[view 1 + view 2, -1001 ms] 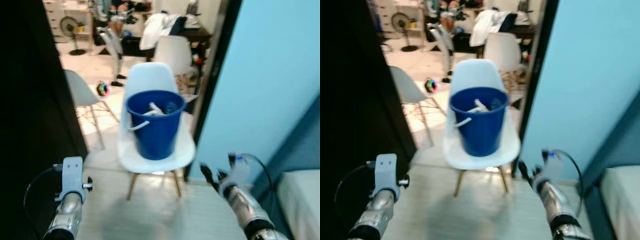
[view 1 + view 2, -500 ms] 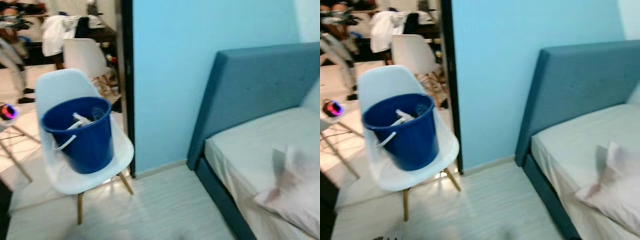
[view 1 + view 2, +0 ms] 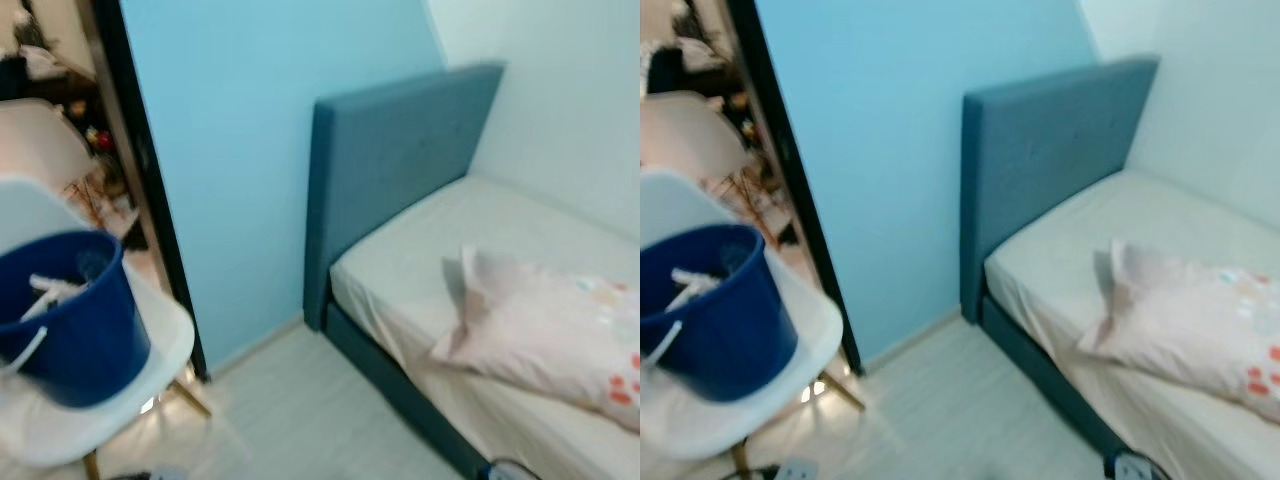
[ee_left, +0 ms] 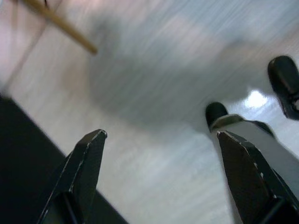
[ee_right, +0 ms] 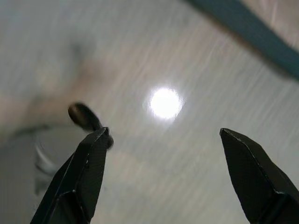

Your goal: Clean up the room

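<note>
A blue bucket (image 3: 65, 320) with white items inside stands on a white chair (image 3: 160, 340) at the left, beside a dark doorway. To the right is a bed (image 3: 400, 170) with a blue headboard, and a pale patterned pillow (image 3: 550, 330) lies on its mattress. My left gripper (image 4: 161, 134) hangs open over the pale wood floor, near a wooden chair leg (image 4: 60, 25). My right gripper (image 5: 163, 131) is also open over bare floor, with nothing between its fingers.
A light blue wall (image 3: 230, 150) runs between the black door frame (image 3: 140, 180) and the bed. A strip of pale floor (image 3: 300, 410) lies between chair and bed. More white chairs and clutter (image 3: 690, 130) sit beyond the doorway.
The camera has swung to the right: the bucket and chair slid to the left edge, and the bed and pillow now take up the right. Both arms have dropped below the eye views.
</note>
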Robot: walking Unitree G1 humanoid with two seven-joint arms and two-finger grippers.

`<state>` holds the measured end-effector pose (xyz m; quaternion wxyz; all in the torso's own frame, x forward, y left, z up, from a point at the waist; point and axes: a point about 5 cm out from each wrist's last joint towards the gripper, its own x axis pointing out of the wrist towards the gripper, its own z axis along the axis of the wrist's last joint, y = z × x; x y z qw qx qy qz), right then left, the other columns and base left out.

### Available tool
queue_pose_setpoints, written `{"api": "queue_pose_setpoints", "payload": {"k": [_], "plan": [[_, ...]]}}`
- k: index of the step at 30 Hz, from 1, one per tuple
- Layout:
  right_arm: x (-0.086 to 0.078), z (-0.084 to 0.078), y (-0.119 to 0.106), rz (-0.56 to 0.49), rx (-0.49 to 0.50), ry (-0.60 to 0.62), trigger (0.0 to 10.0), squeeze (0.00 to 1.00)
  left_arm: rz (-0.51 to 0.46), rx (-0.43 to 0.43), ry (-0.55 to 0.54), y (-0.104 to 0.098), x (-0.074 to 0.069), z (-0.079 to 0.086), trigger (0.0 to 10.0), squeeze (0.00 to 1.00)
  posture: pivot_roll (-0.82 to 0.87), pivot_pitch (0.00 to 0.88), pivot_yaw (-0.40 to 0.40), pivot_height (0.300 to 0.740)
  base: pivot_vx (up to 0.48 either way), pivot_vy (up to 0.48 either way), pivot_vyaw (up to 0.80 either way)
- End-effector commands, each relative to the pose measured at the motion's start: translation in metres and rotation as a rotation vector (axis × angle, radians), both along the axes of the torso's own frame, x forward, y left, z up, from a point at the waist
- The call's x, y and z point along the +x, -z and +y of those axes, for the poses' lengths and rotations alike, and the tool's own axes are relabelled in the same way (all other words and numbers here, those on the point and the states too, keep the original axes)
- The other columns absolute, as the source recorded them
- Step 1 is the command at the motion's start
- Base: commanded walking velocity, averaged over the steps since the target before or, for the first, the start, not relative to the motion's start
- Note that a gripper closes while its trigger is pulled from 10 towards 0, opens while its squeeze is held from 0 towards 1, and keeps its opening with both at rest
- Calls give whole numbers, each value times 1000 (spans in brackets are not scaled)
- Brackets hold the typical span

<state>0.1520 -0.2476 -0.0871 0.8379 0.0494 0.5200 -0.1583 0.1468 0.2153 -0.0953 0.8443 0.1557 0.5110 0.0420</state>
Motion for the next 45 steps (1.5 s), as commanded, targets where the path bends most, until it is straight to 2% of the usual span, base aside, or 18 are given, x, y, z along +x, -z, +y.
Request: {"api": "queue_pose_setpoints", "payload": {"k": [1, 5, 10, 14, 22, 31, 35, 45], "plan": [[6, 7, -1, -2, -2, -35, 10000, 0, 6, 9, 25, 0, 0, -2, 10000, 0, -41, 0, -37, 720, 0, 0, -800], [13, 10, -2, -11, -5, -54, 10000, 0, 3, 19, 49, 0, 3, -4, 10000, 0, -42, 0, -31, 720, 0, 0, -800], [-6, 2, 3, 26, -14, -59, 10000, 0, 19, 36, 46, 2, -4, -1, 10000, 0, -38, 0, -41, 720, 0, 0, -800], [-13, -2, 4, 52, -26, -69, 10000, 0, 25, 46, 39, 2, -8, 2, 10000, 0, -37, 0, -46, 720, 0, 0, -800], [-10, 3, 5, 49, -29, -75, 10000, 0, 36, 45, 46, 4, -13, 2, 10000, 0, -40, 0, -46, 720, 0, 0, -800], [-11, 6, 5, 33, -15, -88, 10000, 0, 17, 42, 39, 2, -8, 2, 10000, 0, -32, 0, -47, 720, 0, 0, -800], [-13, 4, 6, 36, -15, -89, 10000, 0, 11, 29, 16, 2, -8, 3, 10000, 0, -32, 0, -47, 720, 0, 0, -800], [-19, 3, 8, 54, -16, -82, 10000, 0, -25, -75, -80, 2, -7, 1, 10000, 0, -31, 0, -35, 720, 0, 0, -800]]}}
